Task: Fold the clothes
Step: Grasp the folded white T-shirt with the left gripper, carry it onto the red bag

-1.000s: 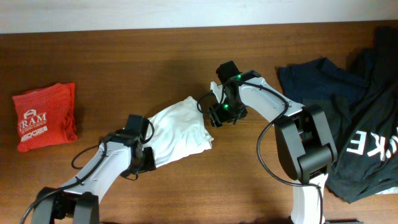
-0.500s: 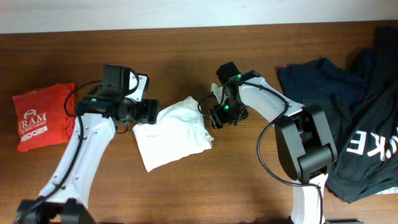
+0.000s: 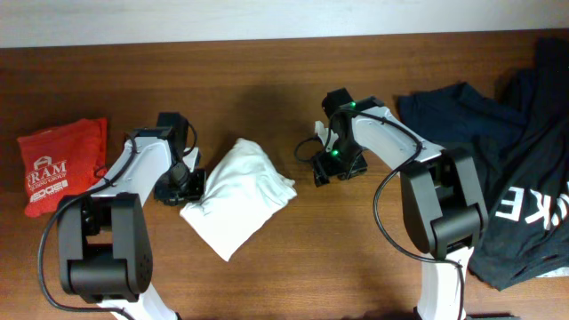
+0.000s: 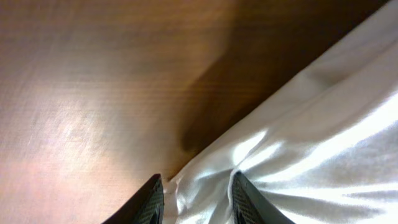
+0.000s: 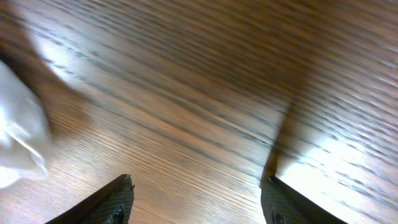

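The white T-shirt (image 3: 240, 191) lies folded in a rumpled bundle on the wooden table, its graphic hidden. My left gripper (image 3: 188, 185) is at the bundle's left edge. In the left wrist view its fingers (image 4: 198, 199) are closed on a bunched fold of the white cloth (image 4: 298, 143). My right gripper (image 3: 322, 171) hovers over bare wood just right of the shirt, apart from it. Its fingers (image 5: 196, 199) are wide open and empty. Only a corner of the white shirt (image 5: 18, 143) shows at the left edge of the right wrist view.
A small folded red shirt (image 3: 62, 166) with white print lies at the far left. Dark navy garments (image 3: 480, 124), one with white lettering (image 3: 524, 206), are heaped at the right edge. Bare wood (image 3: 267, 89) lies behind the shirt.
My left arm has swung round to the shirt's left edge. The bundle has shifted left and down and turned. My right gripper has drawn a little right, off the shirt.
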You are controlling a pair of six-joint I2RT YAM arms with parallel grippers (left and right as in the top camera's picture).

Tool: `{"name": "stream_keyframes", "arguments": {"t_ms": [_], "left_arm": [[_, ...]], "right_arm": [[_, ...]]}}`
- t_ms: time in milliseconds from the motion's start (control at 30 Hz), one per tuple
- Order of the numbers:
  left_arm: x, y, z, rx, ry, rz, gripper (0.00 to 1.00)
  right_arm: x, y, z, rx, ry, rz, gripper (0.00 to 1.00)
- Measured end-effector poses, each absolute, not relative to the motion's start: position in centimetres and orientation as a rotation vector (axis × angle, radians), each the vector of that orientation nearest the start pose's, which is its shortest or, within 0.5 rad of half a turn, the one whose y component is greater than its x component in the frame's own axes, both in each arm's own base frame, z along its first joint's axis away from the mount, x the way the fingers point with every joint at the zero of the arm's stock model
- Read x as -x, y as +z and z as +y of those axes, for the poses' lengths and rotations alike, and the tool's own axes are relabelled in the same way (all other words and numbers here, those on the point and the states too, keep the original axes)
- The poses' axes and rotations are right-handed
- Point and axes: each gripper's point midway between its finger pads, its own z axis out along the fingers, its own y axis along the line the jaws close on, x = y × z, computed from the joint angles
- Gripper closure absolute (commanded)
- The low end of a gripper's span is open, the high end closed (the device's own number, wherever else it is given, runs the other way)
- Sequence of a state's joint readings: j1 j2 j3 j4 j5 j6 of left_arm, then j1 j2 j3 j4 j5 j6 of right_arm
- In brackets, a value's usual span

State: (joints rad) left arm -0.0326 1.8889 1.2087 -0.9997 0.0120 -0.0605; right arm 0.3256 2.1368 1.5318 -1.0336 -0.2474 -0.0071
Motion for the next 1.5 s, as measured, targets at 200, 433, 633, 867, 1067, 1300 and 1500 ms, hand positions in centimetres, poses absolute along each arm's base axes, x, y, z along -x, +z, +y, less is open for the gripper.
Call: {"name": "stream_keyframes", "arguments": {"t_ms": [200,433,633,867,1067,1300,1500], "left_arm": [[-28.1,2.0,-1.3,0.257,-0.041,3.334,0.26],[-38.6,11.1,-5.0,-0.147,-0.346,2.804,0.06],[-39.9,4.6,-8.0,-0.488,-0.595,2.787,0.07],[-38.0,1.5,-9.9,-0.529,-0.912,2.805,0.53],[-36.4,0.0,-11.5,-0.491,-1.111,2.838,0.99],[-41.3,3.2,-6.6,-0.383,-0.848,2.875,0.99],[-47.5,11.9,5.6,-0.003,-0.236,2.756,1.00]], "right_arm": [[-34.8,0.6,15.2,0.483,0.372,3.200,0.30],[-34.7,0.6,15.2,0.479,0.371,3.206,0.29],[-34.4,0.6,15.1,0.480,0.369,3.217,0.29],[-34.4,0.6,15.1,0.479,0.368,3.218,0.29],[-34.4,0.6,15.0,0.478,0.363,3.221,0.29],[-34.3,0.6,15.0,0.479,0.362,3.226,0.29],[-34.0,0.6,14.9,0.479,0.355,3.238,0.29]]}}
